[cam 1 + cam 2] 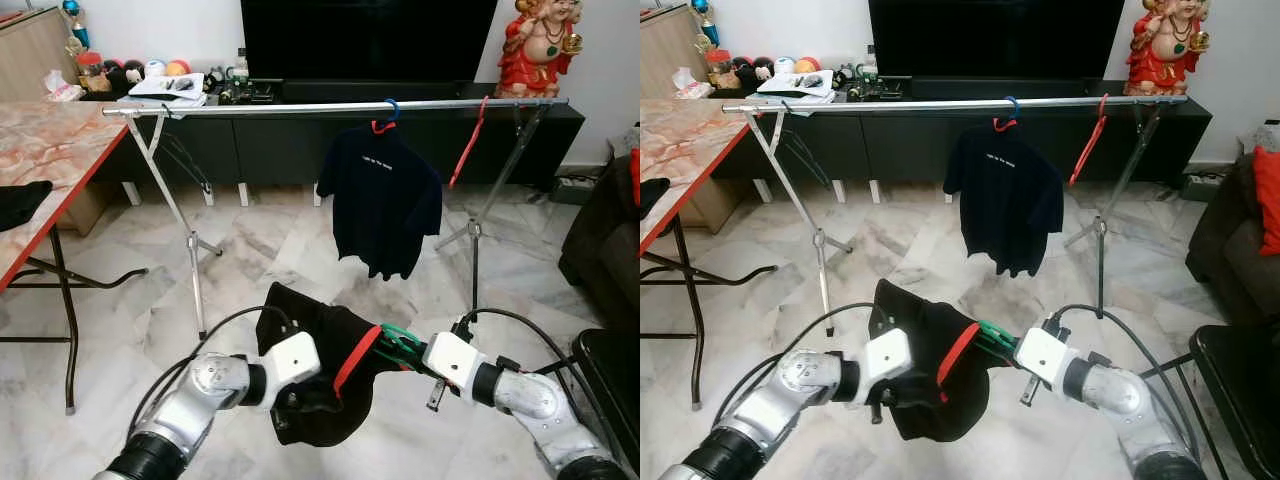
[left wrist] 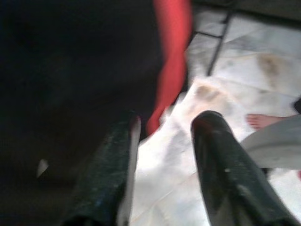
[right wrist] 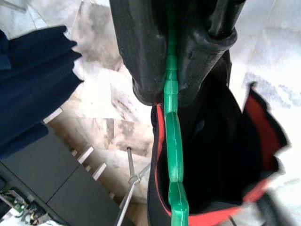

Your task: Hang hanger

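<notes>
Right wrist view shows my right end effector [image 3: 171,94] clamped on the green plastic hanger [image 3: 173,155], its long axis running along the fingers into the black red-trimmed garment [image 1: 310,370]. My left end effector [image 2: 162,165], fingers apart, sits beside that garment, below the silver rail [image 1: 330,106].

Both head eyes look forward and down from standing height, sharing the floor [image 1: 300,250] and rail [image 1: 330,106]. Each wrist camera peers closely along its own end effector.
</notes>
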Controlling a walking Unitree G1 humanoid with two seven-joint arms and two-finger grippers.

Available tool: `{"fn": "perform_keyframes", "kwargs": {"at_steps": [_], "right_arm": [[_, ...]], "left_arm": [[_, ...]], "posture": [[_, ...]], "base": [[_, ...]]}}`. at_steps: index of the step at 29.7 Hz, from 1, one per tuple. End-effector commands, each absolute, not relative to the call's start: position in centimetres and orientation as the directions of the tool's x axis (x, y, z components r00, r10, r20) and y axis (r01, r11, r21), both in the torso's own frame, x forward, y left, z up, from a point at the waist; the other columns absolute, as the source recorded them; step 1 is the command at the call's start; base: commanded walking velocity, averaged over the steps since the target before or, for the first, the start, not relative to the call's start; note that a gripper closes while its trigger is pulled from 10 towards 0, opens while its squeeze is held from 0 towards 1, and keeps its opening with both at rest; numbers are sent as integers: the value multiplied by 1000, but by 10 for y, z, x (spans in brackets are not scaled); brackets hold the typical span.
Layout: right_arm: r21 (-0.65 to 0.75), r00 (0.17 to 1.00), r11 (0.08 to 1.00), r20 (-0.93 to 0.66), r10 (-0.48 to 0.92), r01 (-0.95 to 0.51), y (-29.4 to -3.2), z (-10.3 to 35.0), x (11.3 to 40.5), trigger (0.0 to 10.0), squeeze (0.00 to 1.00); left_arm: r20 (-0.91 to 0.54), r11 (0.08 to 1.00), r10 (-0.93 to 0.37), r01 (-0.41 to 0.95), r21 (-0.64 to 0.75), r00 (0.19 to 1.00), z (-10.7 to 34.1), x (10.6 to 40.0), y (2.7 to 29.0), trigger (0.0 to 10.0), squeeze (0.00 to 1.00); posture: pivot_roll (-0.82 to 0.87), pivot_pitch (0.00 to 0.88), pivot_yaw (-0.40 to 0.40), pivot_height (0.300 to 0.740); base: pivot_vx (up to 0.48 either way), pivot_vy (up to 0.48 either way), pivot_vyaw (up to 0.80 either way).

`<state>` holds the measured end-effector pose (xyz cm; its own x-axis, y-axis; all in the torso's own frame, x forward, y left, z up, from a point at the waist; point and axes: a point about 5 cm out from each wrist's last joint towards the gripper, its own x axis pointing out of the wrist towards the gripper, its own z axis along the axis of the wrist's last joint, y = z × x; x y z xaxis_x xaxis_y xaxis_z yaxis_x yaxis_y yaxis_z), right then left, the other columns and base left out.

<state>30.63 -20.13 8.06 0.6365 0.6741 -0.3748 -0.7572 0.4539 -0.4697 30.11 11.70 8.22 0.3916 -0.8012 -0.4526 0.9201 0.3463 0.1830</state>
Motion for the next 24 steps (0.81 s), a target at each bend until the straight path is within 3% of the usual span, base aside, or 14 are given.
{"fn": "perform_keyframes", "kwargs": {"at_steps": [1,2,6,11,16,18,24], "right_arm": [[-497,640,446,-339,690,-745,-200,90,309,0,0],[-498,646,454,-331,688,-738,-201,92,310,0,0],[-498,657,472,-311,686,-728,-204,95,311,0,0],[-487,650,472,-309,694,-735,-203,94,310,0,0],[-470,625,459,-296,722,-754,-205,101,309,0,0],[-468,621,456,-298,725,-757,-206,102,309,0,0],[-422,539,384,-352,766,-821,-217,105,300,0,0]], "left_arm": [[-442,388,-785,901,194,433,81,303,125,10000,384],[-437,411,-776,890,197,455,81,304,130,10000,0],[-396,488,-765,858,161,509,85,303,150,10000,0],[-411,508,-743,845,167,528,82,301,158,10000,0],[-394,633,-639,743,219,661,75,312,171,10000,0],[-394,648,-622,727,226,676,73,313,173,10000,0],[-396,730,-538,646,223,744,61,312,185,10000,0]], "posture": [[-17,60,-14,740],[-17,60,-14,740],[-17,62,-13,740],[-9,62,-13,740],[-12,62,-11,740],[-12,62,-11,740],[-12,62,-11,740]], "base": [[0,0,0],[0,0,0],[0,0,0],[0,0,0],[0,0,0],[0,0,0],[0,0,0]]}}
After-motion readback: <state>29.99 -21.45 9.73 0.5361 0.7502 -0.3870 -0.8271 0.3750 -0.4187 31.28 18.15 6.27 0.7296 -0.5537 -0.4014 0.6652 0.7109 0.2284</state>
